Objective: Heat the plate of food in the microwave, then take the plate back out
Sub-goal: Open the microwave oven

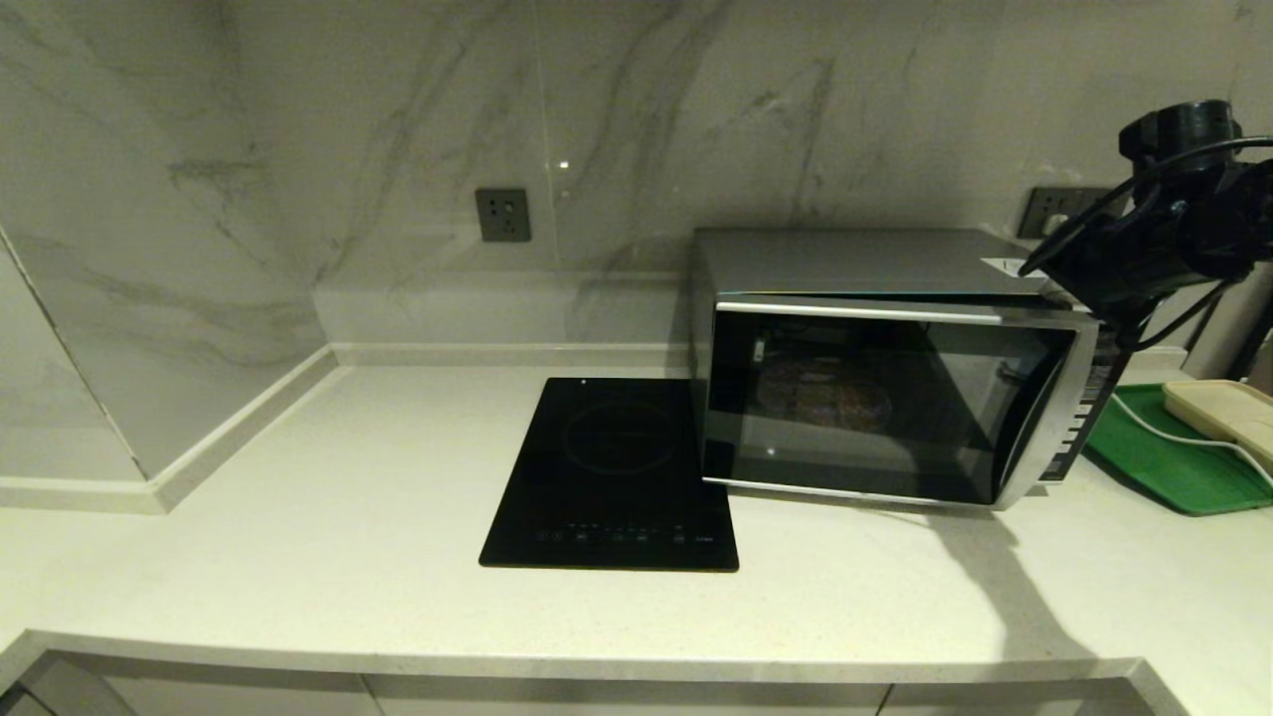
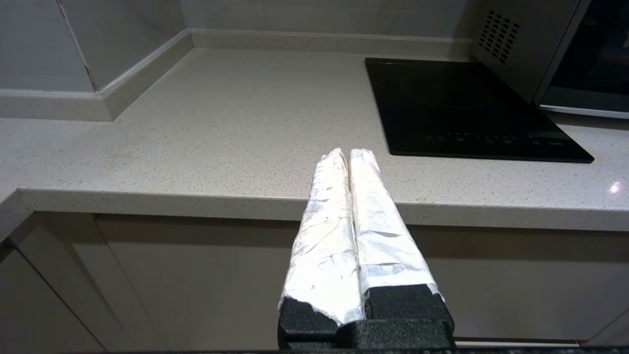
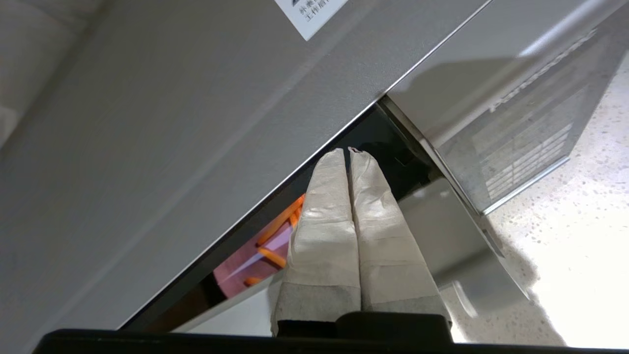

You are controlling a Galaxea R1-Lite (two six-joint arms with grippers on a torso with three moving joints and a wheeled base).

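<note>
Left gripper (image 2: 348,155) is parked off the front edge of the countertop (image 2: 206,128), taped fingers pressed together on nothing, cooktop (image 2: 467,108) well ahead of the tips and to one side. Right gripper (image 3: 348,151) is the one at work: fingers (image 3: 324,221) pressed together, empty, tips poked into the gap between the microwave (image 1: 875,388) body and its door (image 3: 511,123), which stands slightly ajar at the keypad-side top corner. Just beside and beyond the fingers, inside the cavity, the plate of food (image 3: 250,260) shows pale lilac with orange sticks on it; in the head view it is a dim shape behind the dark glass. So the plate sits inside and the door is likely being levered open or pushed closed; I cannot tell which. Risks: tips are only shallowly in the gap, so a sideways sweep could slip off the door edge and leave it half open; pushing too hard at the high corner could shove the whole oven across the counter toward the cooktop; going deeper could clip the plate. Past the right arm (image 1: 1174,239), a green tray (image 1: 1164,457) with a cream slab (image 1: 1223,413) and cord sits close, could snag.
</note>
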